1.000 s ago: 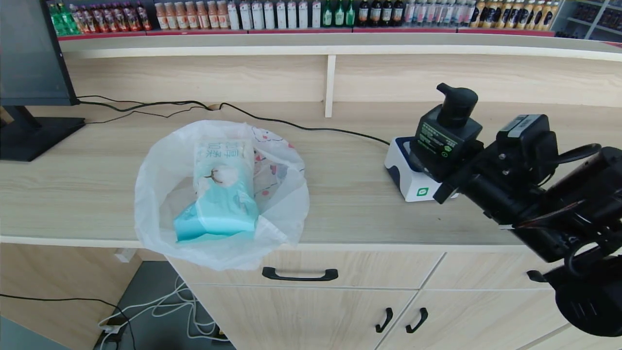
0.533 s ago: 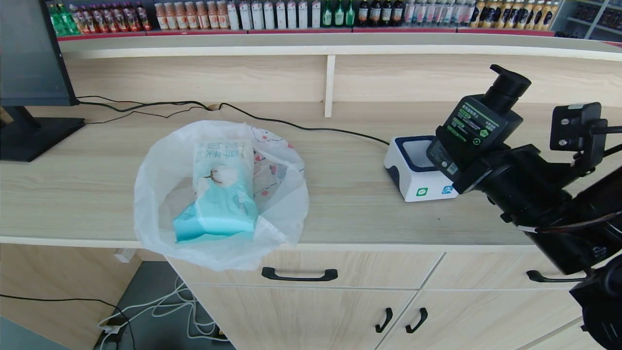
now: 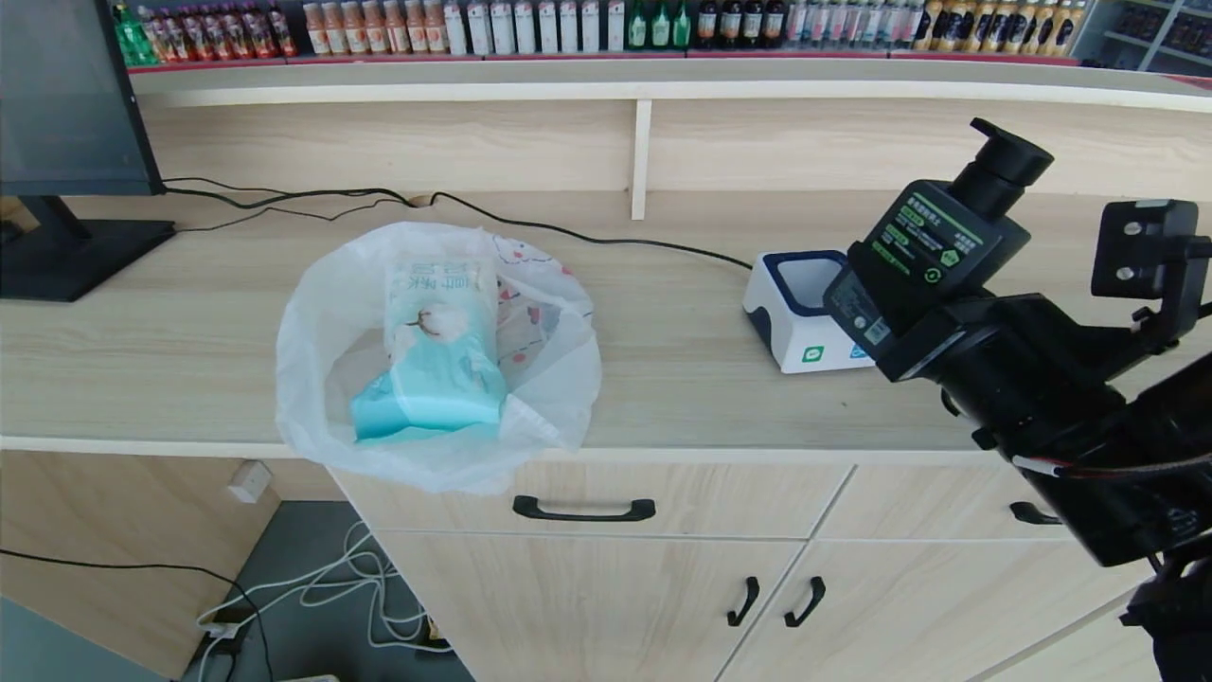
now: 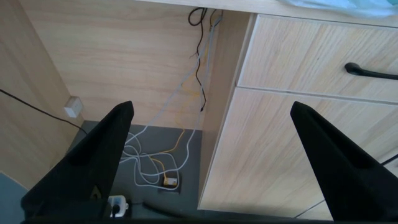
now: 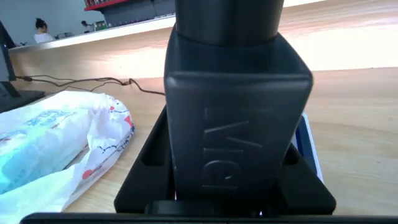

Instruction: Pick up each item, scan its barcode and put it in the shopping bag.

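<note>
Pale wood down low first: the left gripper (image 4: 211,168) hangs in front of the cabinet, its two black fingers (image 4: 93,168) spread wide with nothing between them, and loose cables (image 4: 144,167) lie tangled on the floor beyond. Now up to the counter (image 3: 682,398), reading the head view as a dial. At 8 o'clock one shopping bag (image 3: 312,322) sags over the front edge, mouth open, with one teal tissue pack (image 3: 431,379) lying inside. Over at 3 o'clock the right gripper (image 3: 909,332) is clamped on one black pump bottle (image 3: 923,256) (label side up, pump head tilted toward 1 o'clock), held up above the counter. Just beyond it sits one white-and-blue scanner (image 3: 795,332), and the bottle overlaps its right edge. A black cable (image 3: 587,237) runs from the scanner toward 10 o'clock, where one dark monitor (image 3: 66,123) stands. At 12 o'clock, a long row of drinks (image 3: 587,24) lines the back shelf.
</note>
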Robot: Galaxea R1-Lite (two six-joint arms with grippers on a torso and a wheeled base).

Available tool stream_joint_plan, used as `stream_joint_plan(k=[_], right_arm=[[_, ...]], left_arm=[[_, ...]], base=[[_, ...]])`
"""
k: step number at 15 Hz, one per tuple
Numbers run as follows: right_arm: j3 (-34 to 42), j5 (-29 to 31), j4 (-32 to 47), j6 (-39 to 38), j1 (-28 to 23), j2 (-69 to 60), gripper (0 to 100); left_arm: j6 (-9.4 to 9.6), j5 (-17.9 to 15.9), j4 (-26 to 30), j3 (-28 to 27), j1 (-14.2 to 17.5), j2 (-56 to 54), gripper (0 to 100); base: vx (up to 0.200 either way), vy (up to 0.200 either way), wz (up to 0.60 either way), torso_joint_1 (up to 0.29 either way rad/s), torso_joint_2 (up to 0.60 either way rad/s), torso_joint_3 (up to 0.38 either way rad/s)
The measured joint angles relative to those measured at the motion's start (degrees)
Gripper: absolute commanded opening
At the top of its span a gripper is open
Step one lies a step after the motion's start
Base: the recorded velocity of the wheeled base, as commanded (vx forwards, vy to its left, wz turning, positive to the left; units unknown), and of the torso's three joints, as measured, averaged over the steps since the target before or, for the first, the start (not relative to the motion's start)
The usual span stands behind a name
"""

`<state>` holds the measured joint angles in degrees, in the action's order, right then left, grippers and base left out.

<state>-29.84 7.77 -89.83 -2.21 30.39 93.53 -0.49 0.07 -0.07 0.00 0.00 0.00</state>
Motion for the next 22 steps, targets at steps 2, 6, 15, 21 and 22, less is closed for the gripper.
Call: stream_joint_plan(k=[2,6,15,21,22], right_arm=[[-0.3,0.0,-0.4,0.1,0.0,-0.8,0],[0.5,0.1,-0.4,0.0,-0.4,-2.1,0],[1.5,0.0,-0.1,0.0,-1.1,-2.7,0],[1.0,-0.4,-0.1,0.0,-2.3,-2.1,0],[0.8,-0.4,-0.1,0.1,-2.4,-1.8,0]], left_arm=[[0.02,0.0,0.0,0.0,0.0,0.0,100],[0.02,0.0,0.0,0.0,0.0,0.0,100],[-0.13,0.0,0.0,0.0,0.0,0.0,100],[-0.11,0.0,-0.2,0.0,0.0,0.0,100],[-0.11,0.0,-0.1,0.0,0.0,0.0,100]], base=[[0.000,0.000,0.00,0.000,0.00,0.000],[0.000,0.200,0.00,0.007,0.00,0.000],[0.000,0.178,0.00,0.006,0.00,0.002],[0.000,0.000,0.10,0.000,0.00,0.000],[0.000,0.000,0.60,-0.007,0.00,0.002]])
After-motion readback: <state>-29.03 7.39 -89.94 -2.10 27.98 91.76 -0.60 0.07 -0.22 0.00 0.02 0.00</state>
